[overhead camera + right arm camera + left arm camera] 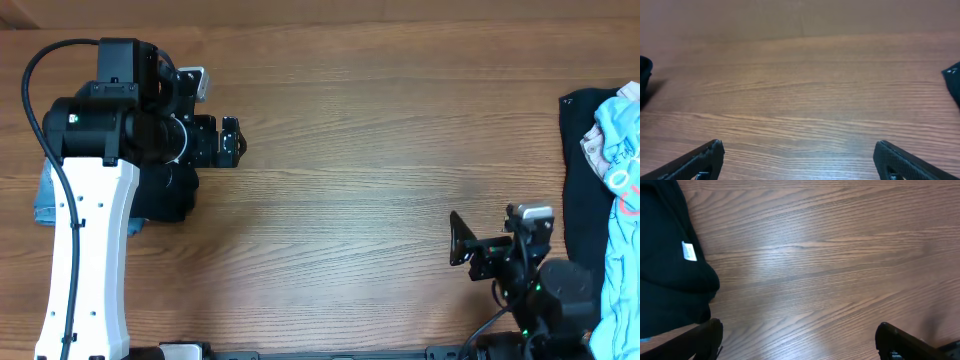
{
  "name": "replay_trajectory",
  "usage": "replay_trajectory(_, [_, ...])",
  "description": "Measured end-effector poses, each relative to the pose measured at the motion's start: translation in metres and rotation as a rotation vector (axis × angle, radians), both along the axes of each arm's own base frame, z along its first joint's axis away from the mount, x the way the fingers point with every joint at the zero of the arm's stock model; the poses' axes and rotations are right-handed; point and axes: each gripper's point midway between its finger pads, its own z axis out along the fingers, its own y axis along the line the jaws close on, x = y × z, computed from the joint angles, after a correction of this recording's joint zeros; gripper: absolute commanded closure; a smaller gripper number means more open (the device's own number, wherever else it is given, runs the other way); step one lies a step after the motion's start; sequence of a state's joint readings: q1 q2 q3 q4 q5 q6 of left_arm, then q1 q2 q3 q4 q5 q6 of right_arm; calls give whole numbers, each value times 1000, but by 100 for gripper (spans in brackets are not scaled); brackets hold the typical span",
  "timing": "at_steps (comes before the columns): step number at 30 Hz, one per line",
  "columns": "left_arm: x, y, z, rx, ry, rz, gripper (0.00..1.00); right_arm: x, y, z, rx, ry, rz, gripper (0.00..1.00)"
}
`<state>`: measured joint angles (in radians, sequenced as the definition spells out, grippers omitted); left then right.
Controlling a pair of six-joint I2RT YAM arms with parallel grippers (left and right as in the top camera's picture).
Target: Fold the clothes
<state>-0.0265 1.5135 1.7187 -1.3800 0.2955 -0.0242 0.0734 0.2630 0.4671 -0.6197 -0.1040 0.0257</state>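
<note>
Left pincer (800,335), right pincer (799,150) agape, empty; limp black garment (665,280), perhaps folded, white-tagged.

White left arm (95,262), black cable (27,85)

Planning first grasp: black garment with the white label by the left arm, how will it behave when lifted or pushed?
Probably floppy: the black garment lies in soft rounded folds, so it should sag from a pinch. It sits bunched, so a push may crumple it rather than slide it. Layers seemingly overlap near the white label; a pinch might catch only one.
</note>
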Motion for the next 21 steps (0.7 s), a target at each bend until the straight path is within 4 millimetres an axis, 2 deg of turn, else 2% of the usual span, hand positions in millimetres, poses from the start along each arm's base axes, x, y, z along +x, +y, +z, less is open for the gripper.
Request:
replay_trajectory(7, [0, 0, 0, 0, 0, 0, 0, -5, 0, -32, 18, -54, 0, 0])
replay_trajectory(16, [0, 0, 0, 0, 0, 0, 0, -3, 1, -70, 25, -16, -3, 0])
replay_trajectory(18, [0, 0, 0, 0, 0, 0, 0, -3, 1, -77, 24, -1, -3, 0])
replay_trajectory(21, [0, 0, 0, 0, 0, 0, 0, -2, 1, -76, 24, -8, -4, 0])
